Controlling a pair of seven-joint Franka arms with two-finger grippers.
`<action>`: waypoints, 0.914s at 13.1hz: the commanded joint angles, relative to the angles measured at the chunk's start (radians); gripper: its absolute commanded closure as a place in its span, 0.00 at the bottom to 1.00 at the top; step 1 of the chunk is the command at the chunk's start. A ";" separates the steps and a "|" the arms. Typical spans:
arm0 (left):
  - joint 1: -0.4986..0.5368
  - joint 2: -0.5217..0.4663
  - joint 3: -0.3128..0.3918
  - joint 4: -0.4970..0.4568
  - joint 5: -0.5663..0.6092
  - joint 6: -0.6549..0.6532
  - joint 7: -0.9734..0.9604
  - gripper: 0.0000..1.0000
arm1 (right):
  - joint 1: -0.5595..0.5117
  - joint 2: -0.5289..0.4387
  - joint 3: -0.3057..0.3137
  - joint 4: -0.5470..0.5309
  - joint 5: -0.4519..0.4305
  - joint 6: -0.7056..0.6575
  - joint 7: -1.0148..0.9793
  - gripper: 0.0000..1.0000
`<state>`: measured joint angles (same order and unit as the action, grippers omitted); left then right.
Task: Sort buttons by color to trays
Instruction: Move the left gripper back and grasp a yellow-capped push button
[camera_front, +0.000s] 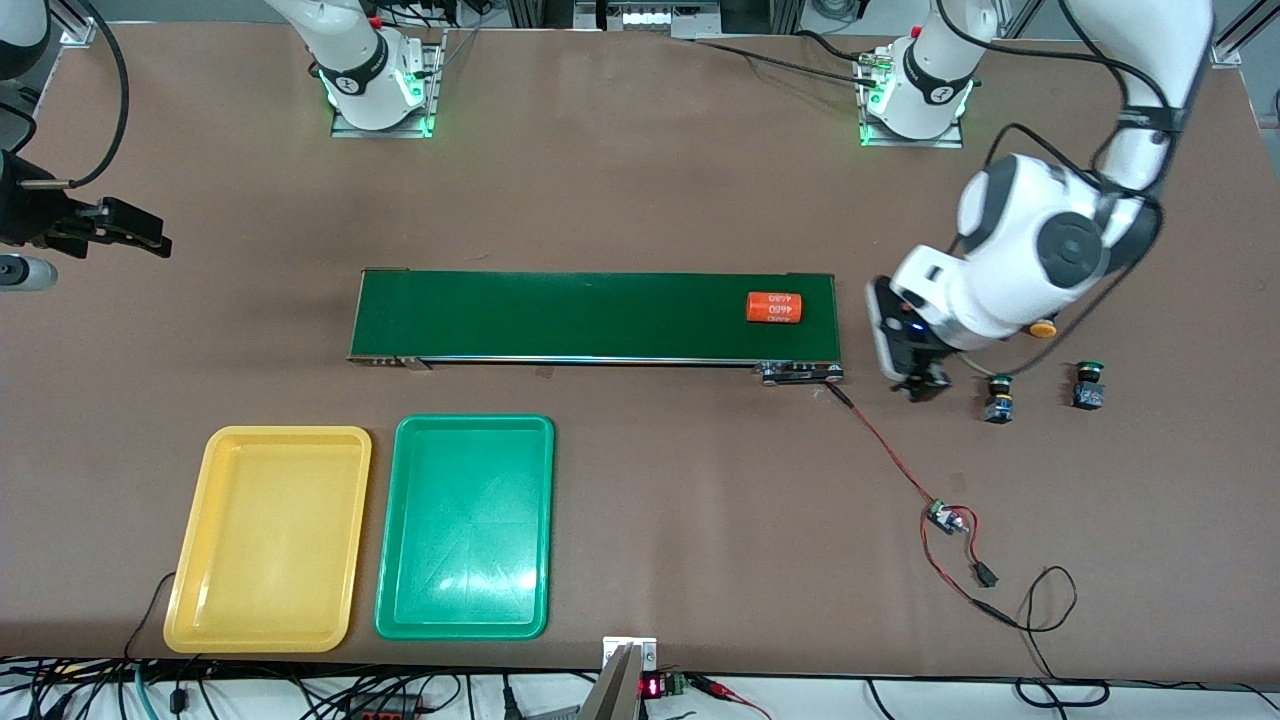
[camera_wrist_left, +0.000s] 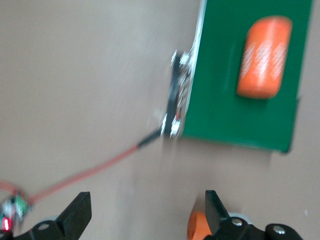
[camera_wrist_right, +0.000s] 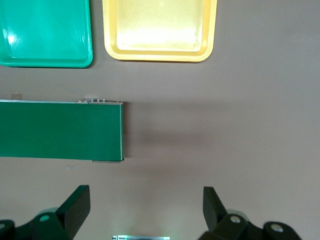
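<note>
Two green-capped buttons (camera_front: 998, 398) (camera_front: 1088, 385) stand on the table at the left arm's end. A yellow-orange cap (camera_front: 1043, 328) peeks out from under the left arm's wrist. Another orange cylinder (camera_wrist_left: 196, 226) shows right beside one finger of my left gripper (camera_front: 922, 388) (camera_wrist_left: 147, 210), which hangs open and empty over bare table just off the conveyor's end. The yellow tray (camera_front: 268, 540) (camera_wrist_right: 160, 30) and green tray (camera_front: 465, 528) (camera_wrist_right: 45, 30) lie empty side by side, nearer the front camera than the belt. My right gripper (camera_front: 110, 230) (camera_wrist_right: 145, 210) waits open at the right arm's end.
An orange cylinder marked 4680 (camera_front: 775, 307) (camera_wrist_left: 263, 56) lies on the dark-green conveyor belt (camera_front: 590, 315) (camera_wrist_right: 60, 130) near its left-arm end. A red cable (camera_front: 885, 445) (camera_wrist_left: 95, 170) runs from that end to a small circuit board (camera_front: 945, 517).
</note>
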<state>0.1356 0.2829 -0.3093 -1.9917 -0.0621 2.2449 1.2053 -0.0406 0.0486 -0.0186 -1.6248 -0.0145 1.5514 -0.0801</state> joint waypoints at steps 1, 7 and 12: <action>0.030 0.035 0.083 -0.001 -0.019 0.013 0.001 0.00 | 0.004 -0.003 0.000 -0.004 -0.007 -0.005 -0.004 0.00; 0.099 0.033 0.133 -0.047 -0.018 -0.096 -0.589 0.00 | 0.013 -0.001 0.000 0.000 -0.010 -0.027 0.000 0.00; 0.151 0.009 0.134 -0.128 -0.012 -0.094 -0.816 0.00 | 0.011 -0.001 -0.001 -0.001 -0.007 -0.019 0.010 0.00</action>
<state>0.2527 0.3327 -0.1721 -2.0699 -0.0645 2.1492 0.4338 -0.0303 0.0542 -0.0199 -1.6251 -0.0152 1.5361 -0.0794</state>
